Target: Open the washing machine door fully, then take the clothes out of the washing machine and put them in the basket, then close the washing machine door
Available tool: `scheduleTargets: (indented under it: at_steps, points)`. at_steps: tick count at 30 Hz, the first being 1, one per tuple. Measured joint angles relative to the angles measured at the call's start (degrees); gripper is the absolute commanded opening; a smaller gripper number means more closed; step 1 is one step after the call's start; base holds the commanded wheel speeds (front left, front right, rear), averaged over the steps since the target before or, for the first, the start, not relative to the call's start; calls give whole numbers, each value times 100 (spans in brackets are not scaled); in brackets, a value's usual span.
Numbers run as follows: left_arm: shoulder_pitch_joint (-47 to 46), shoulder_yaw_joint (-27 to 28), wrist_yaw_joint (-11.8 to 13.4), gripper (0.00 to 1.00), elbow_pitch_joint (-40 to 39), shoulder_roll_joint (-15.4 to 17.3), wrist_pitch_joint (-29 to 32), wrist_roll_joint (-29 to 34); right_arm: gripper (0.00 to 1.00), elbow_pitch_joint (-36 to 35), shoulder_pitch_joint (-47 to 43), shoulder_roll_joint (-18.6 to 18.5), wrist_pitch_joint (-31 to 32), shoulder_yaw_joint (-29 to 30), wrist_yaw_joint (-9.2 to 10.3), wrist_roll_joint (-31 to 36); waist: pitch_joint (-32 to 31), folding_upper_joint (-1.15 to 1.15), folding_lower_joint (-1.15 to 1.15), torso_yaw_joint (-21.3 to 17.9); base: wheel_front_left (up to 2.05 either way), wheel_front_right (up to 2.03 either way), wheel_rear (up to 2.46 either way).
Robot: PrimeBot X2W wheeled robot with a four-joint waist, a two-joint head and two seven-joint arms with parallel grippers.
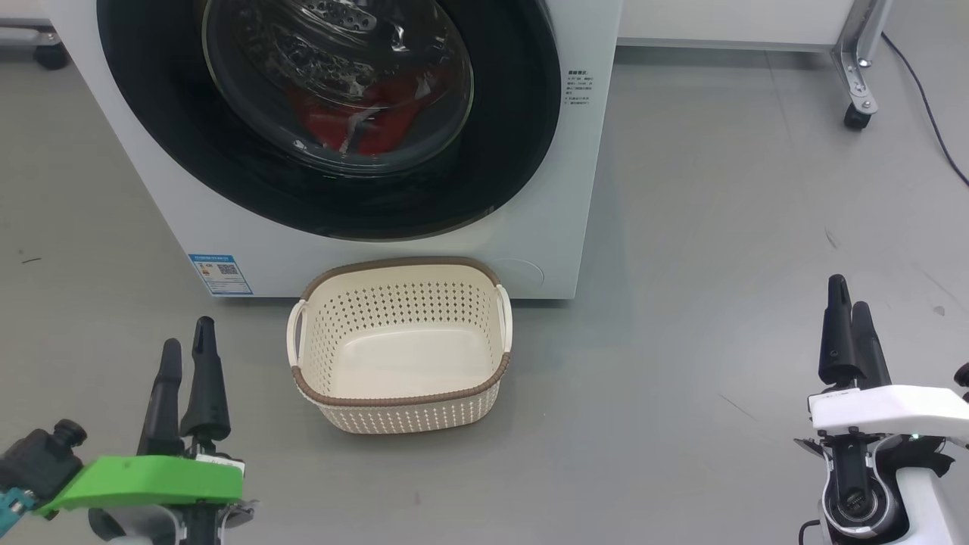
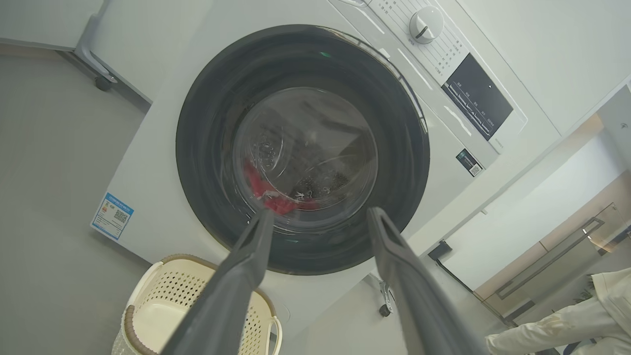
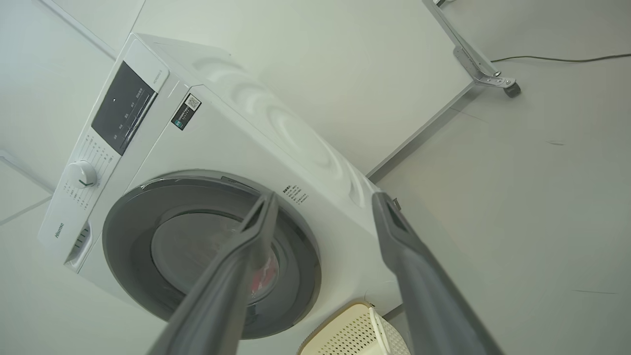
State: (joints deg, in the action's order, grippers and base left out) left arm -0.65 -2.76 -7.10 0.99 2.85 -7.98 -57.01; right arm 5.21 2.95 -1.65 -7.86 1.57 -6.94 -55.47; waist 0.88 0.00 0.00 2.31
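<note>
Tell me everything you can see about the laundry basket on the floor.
The basket is small, cream, rounded-rectangular, seemingly plastic, with perforated walls, a solid bottom, a brown rim and two white side handles. It stands empty and upright on the grey floor, right in front of the washing machine, below its closed door. Whether it touches the machine is unclear; nothing else touches it.

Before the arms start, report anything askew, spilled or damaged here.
Nothing stands out. The door is shut, the red clothes lie inside behind its glass, and the basket stands upright and empty before the machine.
</note>
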Motion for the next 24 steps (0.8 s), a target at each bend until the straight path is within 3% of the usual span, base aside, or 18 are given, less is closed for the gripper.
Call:
scheduleTargets:
  at_steps: [8,24]
  points:
    - [3,-114,0,100,-49,29,-130,795,100,11,-3,-20,-121,-110,-1,754,18,0,0,13,0,0,0]
    - [11,-546,0,100,-45,232,-470,3010,100,146,-9,-36,-461,-465,1,2508,44,0,0,5,0,0,0]
